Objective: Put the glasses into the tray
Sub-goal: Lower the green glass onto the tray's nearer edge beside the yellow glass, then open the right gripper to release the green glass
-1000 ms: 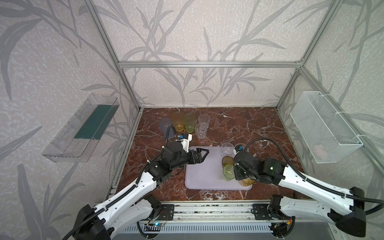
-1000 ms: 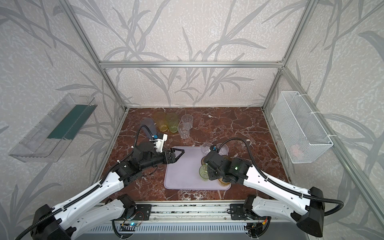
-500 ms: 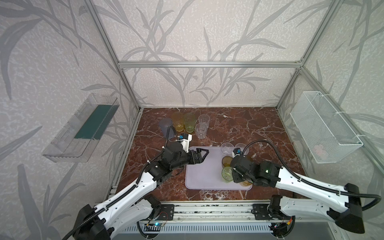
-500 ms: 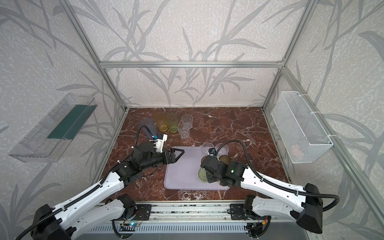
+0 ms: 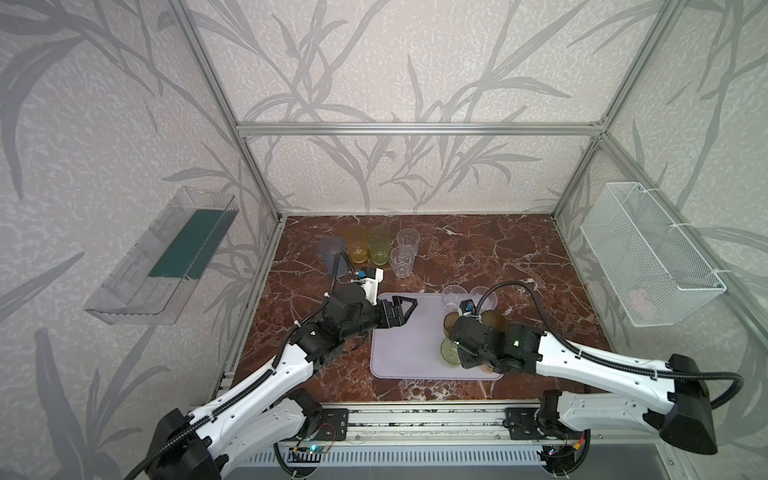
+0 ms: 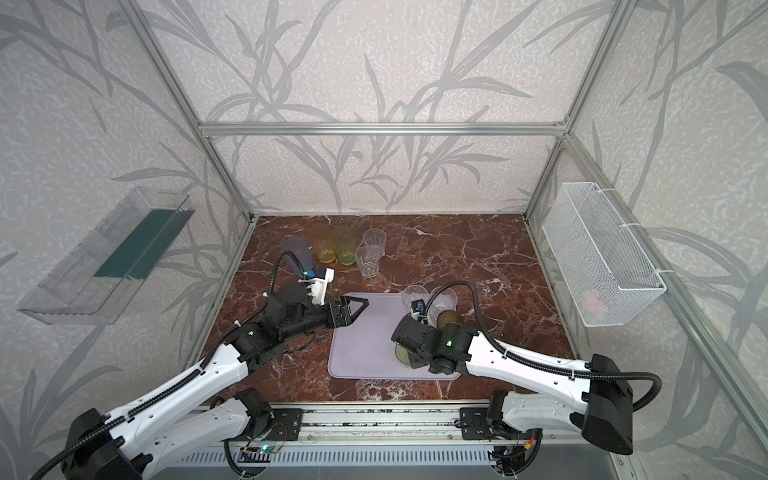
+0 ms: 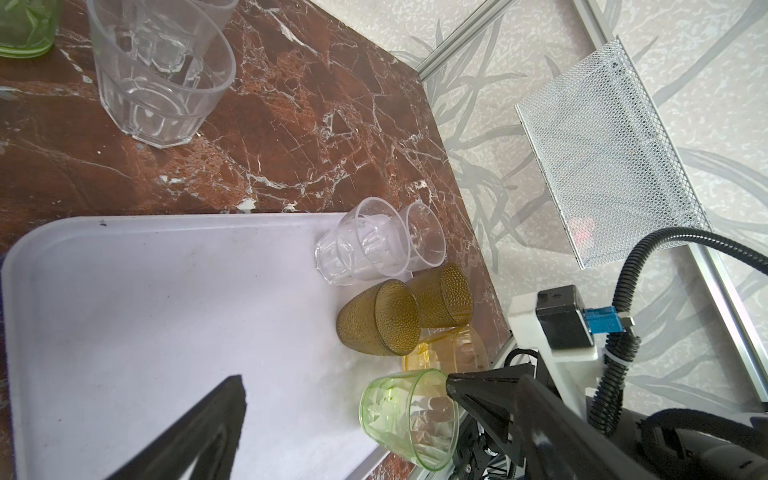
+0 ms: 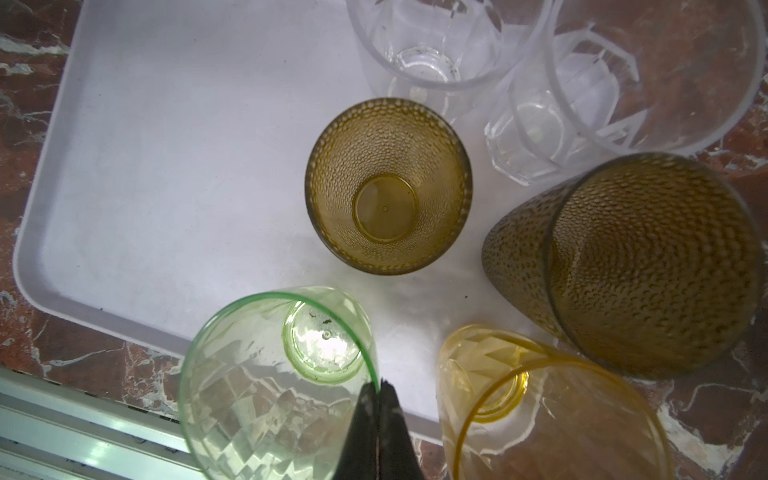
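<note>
- The right gripper (image 8: 378,392) has its jaws pressed together on the rim of a green glass (image 8: 270,374), one finger inside the rim and one outside.
- The green glass leans over the near right corner of the tray (image 5: 403,353). I cannot tell whether its base rests on the tray.
- Along the tray's right side, close together, stand two brown glasses (image 8: 386,187), a yellow glass (image 8: 540,407) and two clear glasses (image 8: 436,41), all upright.
- The left gripper (image 5: 409,311) hangs above the tray's far left corner with its jaws wide apart and nothing between them.
- Five more glasses (image 5: 379,249) stand in a cluster on the marble table (image 5: 478,249) near the back wall, well apart from the tray (a blue-grey one, a yellow, a green and two clear).
- The rest of the tray is bare.
</note>
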Robot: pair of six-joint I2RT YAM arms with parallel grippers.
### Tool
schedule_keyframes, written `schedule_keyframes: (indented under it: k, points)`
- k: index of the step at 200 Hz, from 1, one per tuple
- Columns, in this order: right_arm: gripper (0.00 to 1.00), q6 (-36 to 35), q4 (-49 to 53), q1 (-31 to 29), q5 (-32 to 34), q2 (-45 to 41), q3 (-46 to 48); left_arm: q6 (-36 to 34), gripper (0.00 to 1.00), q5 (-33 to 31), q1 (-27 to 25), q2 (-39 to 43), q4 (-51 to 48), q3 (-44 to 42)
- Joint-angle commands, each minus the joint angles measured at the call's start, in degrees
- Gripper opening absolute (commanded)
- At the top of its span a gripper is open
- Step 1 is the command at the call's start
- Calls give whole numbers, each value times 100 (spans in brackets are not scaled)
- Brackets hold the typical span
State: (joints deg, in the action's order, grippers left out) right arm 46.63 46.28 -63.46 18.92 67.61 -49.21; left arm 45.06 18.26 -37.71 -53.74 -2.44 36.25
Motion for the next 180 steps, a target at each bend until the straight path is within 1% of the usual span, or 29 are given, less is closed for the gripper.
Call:
schedule_keyframes:
  k: [1,35,83,93,120,133,142,155,167,180]
  points:
    - [0,116,-53,-48,212,23,77,29,99,-57,-9,47,101,-79]
    - [0,144,-21,-48,278,148,121,29,99,-51,-13,32,107,-101]
    - [0,119,-190,-54,112,417,128,29,99,-60,-8,30,137,-118]
    - [7,126,-181,-52,103,483,86,21,99,-60,-8,21,138,-118]
    - [36,143,-128,-55,56,525,11,31,99,-50,-8,21,154,-147]
    - [44,127,-227,-53,-32,469,17,21,99,-51,-8,21,158,-148]
    - [52,43,-429,-47,-175,397,38,4,99,-59,-13,8,149,-144]
    - [60,-26,-670,-50,-345,313,37,-6,99,-68,-8,1,149,-135]
    - [63,-52,-715,-52,-397,271,-18,-15,99,-60,-8,3,135,-120]
    - [65,-66,-607,-53,-313,232,-135,-47,99,-51,-8,18,63,-77]
